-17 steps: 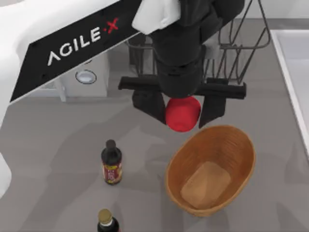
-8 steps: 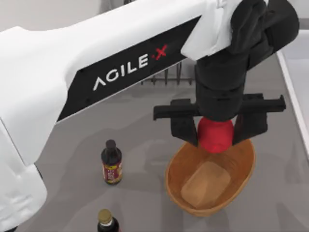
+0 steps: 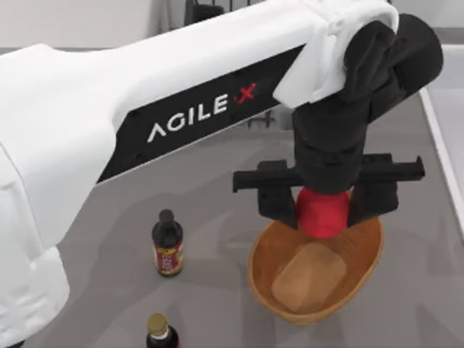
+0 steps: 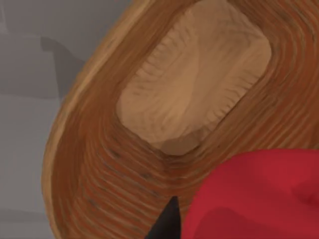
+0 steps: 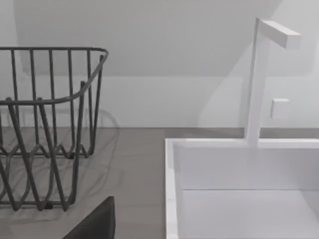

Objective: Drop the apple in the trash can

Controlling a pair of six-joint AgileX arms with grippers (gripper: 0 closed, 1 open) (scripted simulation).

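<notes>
The bright-red apple (image 3: 320, 217) hangs just above the far end of the trash can (image 3: 259, 270), an orange-brown wicker basket with a tan flat bottom. My left gripper (image 3: 324, 207) is shut on the apple, one black finger on each side of it. In the left wrist view the apple (image 4: 259, 196) sits close up over the trash can's woven inner wall (image 4: 94, 164), with a dark fingertip (image 4: 168, 222) beside it. My right arm is parked out to the right; a dark part of it (image 5: 94, 224) shows in its wrist view.
A dark sauce bottle with a red label (image 3: 167, 243) stands left of the basket, and another dark bottle (image 3: 159, 332) at the front edge. A black wire rack (image 5: 47, 134) stands at the back beside a white sink (image 5: 172, 189) with a faucet (image 5: 258, 79).
My left arm has carried the apple to the right and forward, from beside the wire rack to over the trash can. Over the last half second it only eased slightly lower.
</notes>
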